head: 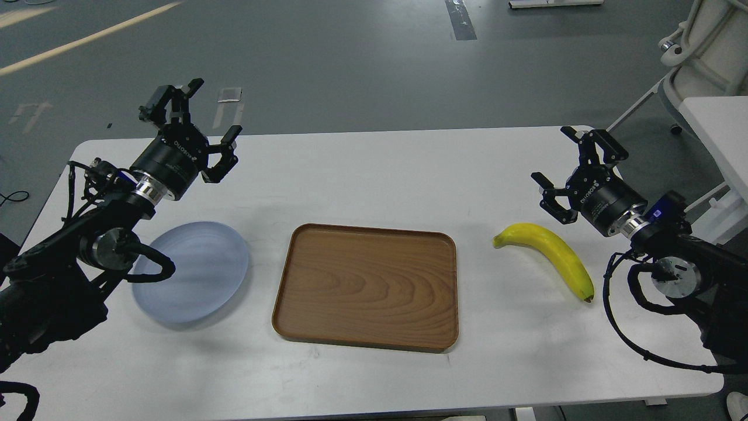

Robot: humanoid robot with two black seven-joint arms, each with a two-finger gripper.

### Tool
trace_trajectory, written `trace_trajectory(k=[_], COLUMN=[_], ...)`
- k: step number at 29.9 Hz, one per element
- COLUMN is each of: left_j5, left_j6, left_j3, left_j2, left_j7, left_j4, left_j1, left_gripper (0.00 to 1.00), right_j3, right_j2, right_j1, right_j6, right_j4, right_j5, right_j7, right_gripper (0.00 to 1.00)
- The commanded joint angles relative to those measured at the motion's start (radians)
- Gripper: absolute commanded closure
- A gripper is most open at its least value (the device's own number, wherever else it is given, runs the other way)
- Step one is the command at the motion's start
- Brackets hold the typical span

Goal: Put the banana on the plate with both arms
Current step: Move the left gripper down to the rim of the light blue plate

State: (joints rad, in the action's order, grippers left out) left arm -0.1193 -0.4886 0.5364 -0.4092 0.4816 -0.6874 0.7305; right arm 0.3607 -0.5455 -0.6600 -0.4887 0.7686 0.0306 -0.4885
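A curved yellow banana (549, 255) lies on the white table at the right, its greenish stem end pointing left and its dark tip toward the front. My right gripper (562, 161) hovers open just behind and above it, holding nothing. The pale blue-grey plate (201, 275) rests on the table at the left, with part of its left side hidden by my left arm. Behind the plate, my left gripper (211, 112) is raised and open, also with nothing between its fingers.
A rectangular brown wooden tray (367, 286) sits at the table's middle, between plate and banana. Loose black cables hang from both wrists. A white chair base (701, 52) stands beyond the table's far right corner. The table's front edge runs close below the tray.
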Motion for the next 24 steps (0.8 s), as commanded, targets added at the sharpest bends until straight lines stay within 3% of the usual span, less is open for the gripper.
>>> trace_trajectory(k=[1, 15, 18, 24], left_j5=[-0.006, -0.049, -0.253, -0.826], left_j6=[0.0, 0.0, 0.0, 0.0], left_j3=[-0.001, -0.007, -0.003, -0.003], left_j2=[-0.003, -0.054, -0.127, -0.336], left_j7=[0.0, 0.003, 0.007, 0.007], left_j4=[-0.001, 0.002, -0.027, -0.285], left_j1=[-0.002, 0.009, 0.035, 0.076], left_gripper=[0.0, 0.0, 0.0, 0.0], right_j3=[0.0, -0.003, -0.008, -0.009], right_j2=[-0.001, -0.06, -0.065, -0.065], right_j1=[-0.006, -0.003, -0.003, -0.003], right_j6=[0.0, 0.0, 0.0, 0.0], right_j4=[0.001, 0.012, 0.012, 0.012], right_j5=[0.0, -0.001, -0.001, 0.0], right_j7=[0.0, 0.0, 0.0, 0.0], right_gripper=[0.0, 0.0, 0.0, 0.0])
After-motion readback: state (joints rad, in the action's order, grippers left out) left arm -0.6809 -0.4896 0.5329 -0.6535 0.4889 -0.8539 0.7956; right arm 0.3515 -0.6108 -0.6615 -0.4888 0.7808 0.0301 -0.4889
